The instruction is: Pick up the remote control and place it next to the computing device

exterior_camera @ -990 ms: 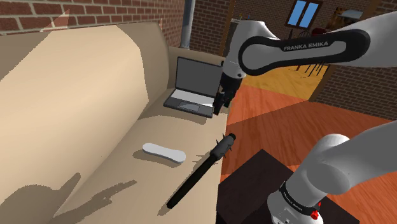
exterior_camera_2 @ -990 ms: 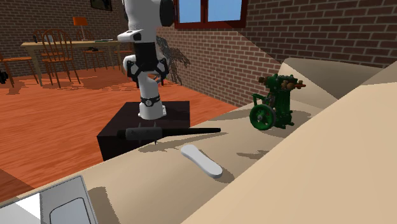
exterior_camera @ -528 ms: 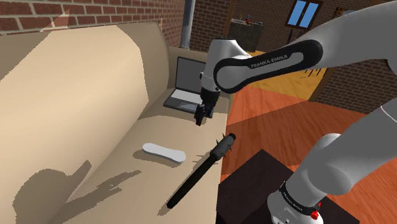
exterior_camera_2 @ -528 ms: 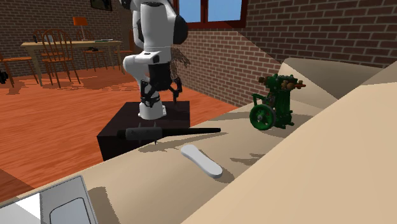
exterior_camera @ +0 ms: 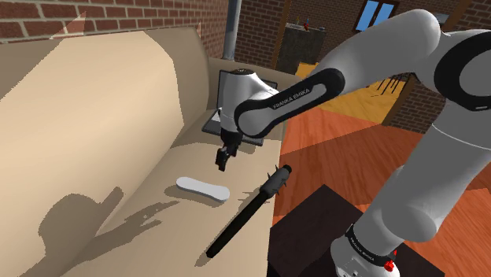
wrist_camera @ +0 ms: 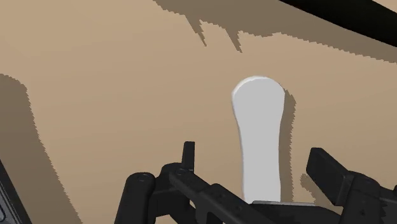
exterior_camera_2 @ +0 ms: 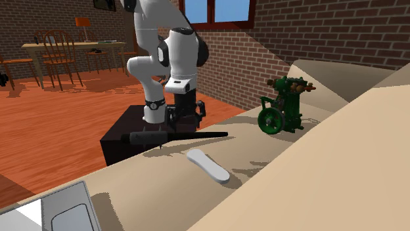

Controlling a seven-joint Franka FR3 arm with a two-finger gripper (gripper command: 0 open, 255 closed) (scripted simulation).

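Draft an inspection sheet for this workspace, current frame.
Surface: beige sofa seat, with the arm's shadow across it.
Job's things: white remote control lies flat on the seat, untouched. The laptop sits at the seat's far end in the shoulder view, apart from the remote.
Clutter: a long black rod-like item lies along the seat's front edge. A green engine model stands on the seat.
Grippers: tool is open, above the remote, holding nothing.
Cables: nothing seen.
Surroundings: brick wall, orange floor, dining table with chairs, black stand.
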